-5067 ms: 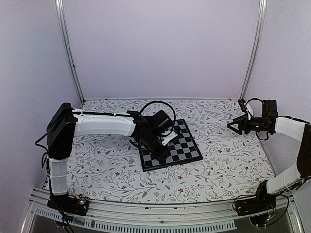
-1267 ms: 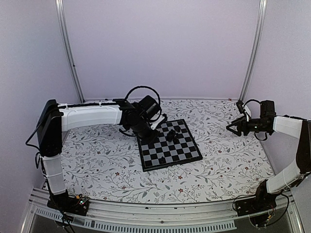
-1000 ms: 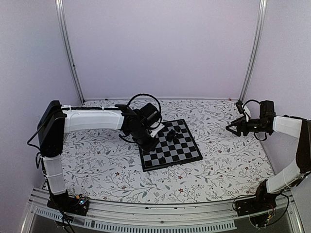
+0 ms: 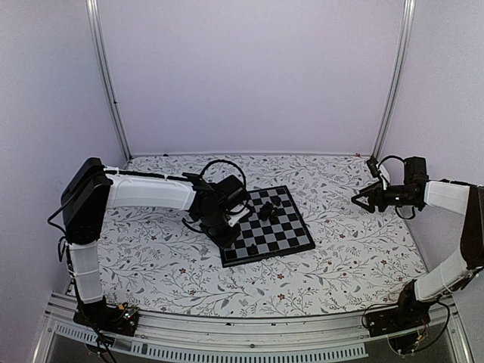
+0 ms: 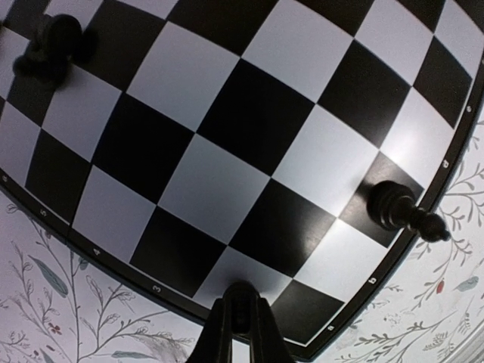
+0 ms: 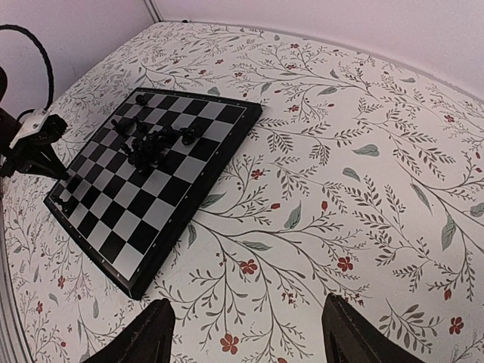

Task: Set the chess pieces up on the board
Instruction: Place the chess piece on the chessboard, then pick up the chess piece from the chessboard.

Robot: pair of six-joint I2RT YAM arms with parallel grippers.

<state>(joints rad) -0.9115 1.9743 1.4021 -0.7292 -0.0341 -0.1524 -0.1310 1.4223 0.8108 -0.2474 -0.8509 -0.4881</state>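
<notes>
Looking down from above, you have the board (image 4: 276, 240) lying skewed on the floral cloth (image 4: 340, 257), a little left of the table's middle. The pieces (image 4: 268, 210) are bunched in a loose dark heap on its far half, some touching one another, not set in ranks. Your left claw (image 5: 240, 321) hangs low at the board's left edge, its tips closed on a dark piece seen between them; from its own camera those tips sit just over the black border, where the numbered rim meets the cloth. In that same view a piece (image 5: 401, 210) stands upright close to the border at the right, its head showing out toward the rim, apart from the claw. Another piece (image 5: 49, 41) shows at the top left corner, partly blurred, and you cannot tell whether it stands or lies. Your right claw (image 4: 358, 200) is held up off the cloth at the right side of the table, well apart from the board; its fingers (image 6: 151, 333) are spread wide and grip nothing. Its camera looks across the cloth to the board, with the heap on the squares toward the far corner and the left claw at the edge beyond.
</notes>
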